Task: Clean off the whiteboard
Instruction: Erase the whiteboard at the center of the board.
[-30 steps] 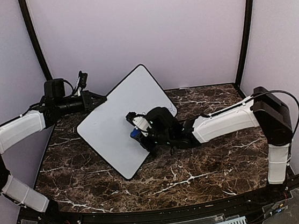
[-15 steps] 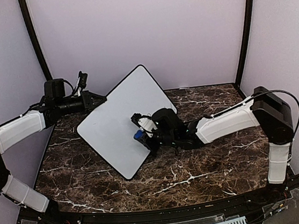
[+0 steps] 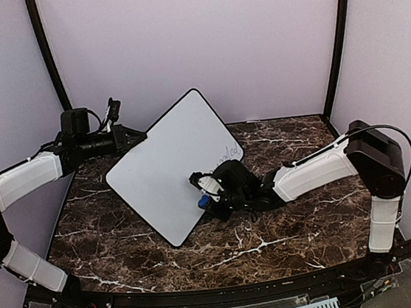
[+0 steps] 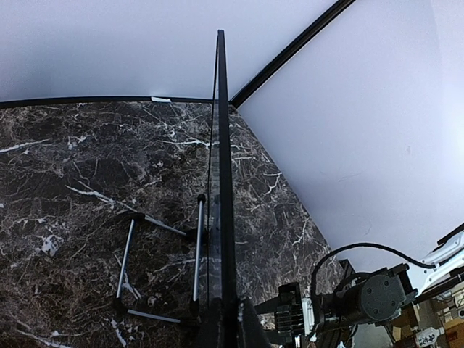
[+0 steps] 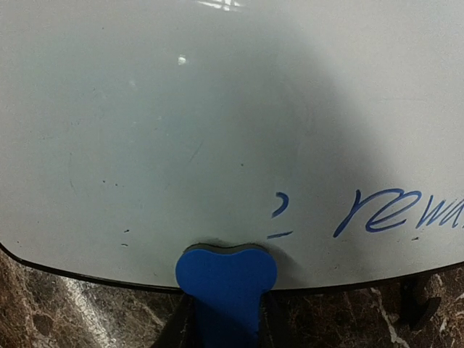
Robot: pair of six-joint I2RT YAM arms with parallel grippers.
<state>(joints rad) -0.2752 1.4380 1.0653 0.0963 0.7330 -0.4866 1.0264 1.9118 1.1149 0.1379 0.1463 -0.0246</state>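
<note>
The whiteboard (image 3: 166, 162) stands tilted on the marble table, white with a thin black rim. Blue handwriting (image 3: 228, 153) remains near its right edge; in the right wrist view it reads as blue letters (image 5: 399, 212) on the whiteboard (image 5: 217, 109). My left gripper (image 3: 131, 139) is shut on the board's upper left edge; the left wrist view shows the board edge-on (image 4: 221, 181) between the jaws. My right gripper (image 3: 204, 196) is shut on a blue eraser (image 5: 226, 279), pressed against the board near its lower rim.
The board's thin metal stand legs (image 4: 163, 264) rest on the dark marble table (image 3: 288, 226) behind it. Black frame posts (image 3: 337, 35) and pale walls enclose the table. The right arm (image 3: 311, 171) stretches across the table's right half.
My right gripper with the eraser slid down and to the right along the board, toward its lower edge, uncovering the handwriting near the right edge. The left arm and the board have not moved.
</note>
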